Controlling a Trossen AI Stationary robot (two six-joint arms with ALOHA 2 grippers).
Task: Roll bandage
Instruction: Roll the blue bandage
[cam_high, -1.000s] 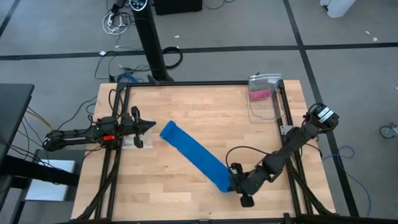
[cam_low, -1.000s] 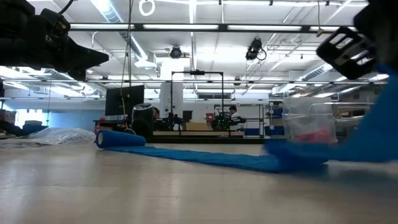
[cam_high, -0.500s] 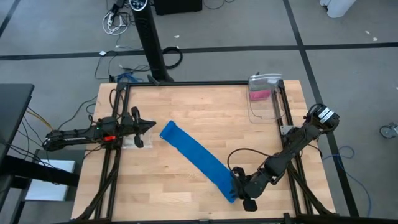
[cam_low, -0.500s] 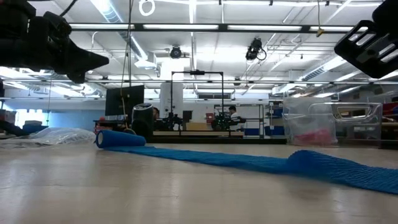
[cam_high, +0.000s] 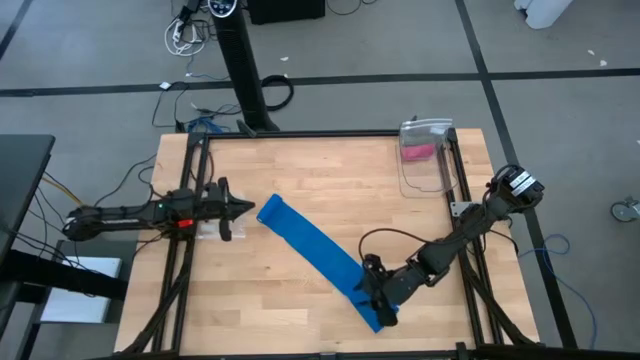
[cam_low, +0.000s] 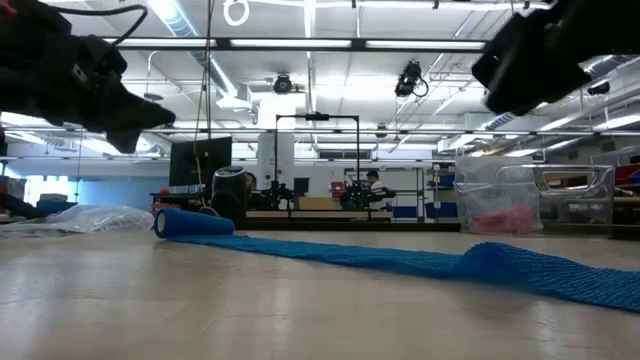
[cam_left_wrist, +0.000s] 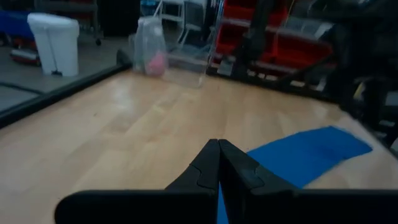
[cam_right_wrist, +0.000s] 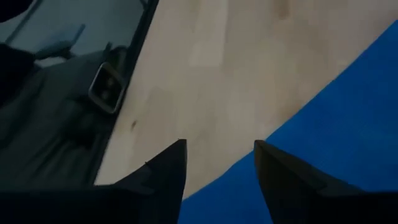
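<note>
The blue bandage (cam_high: 320, 258) lies as a long flat strip slanting across the wooden table. Its rolled end (cam_low: 194, 222) is toward the far left, and its loose end (cam_high: 380, 318) is spread out flat at the near right. My right gripper (cam_high: 375, 293) hovers open above that loose end, and the strip (cam_right_wrist: 336, 143) shows beyond its fingers. My left gripper (cam_high: 248, 208) is shut and held off the table just left of the rolled end (cam_high: 270, 210). The strip (cam_left_wrist: 305, 155) lies ahead of it.
A clear plastic container (cam_high: 425, 155) with something pink inside stands at the table's far right corner. Dark frame rails (cam_high: 190, 250) run along the table's left and right sides. Bare wood lies on both sides of the strip.
My right gripper has opened and let go of the bandage's loose end. That end had been lifted; it has dropped and now lies flat on the table, reaching farther toward the near right. The gripper has drawn back over the strip. The rolled end has stayed put.
</note>
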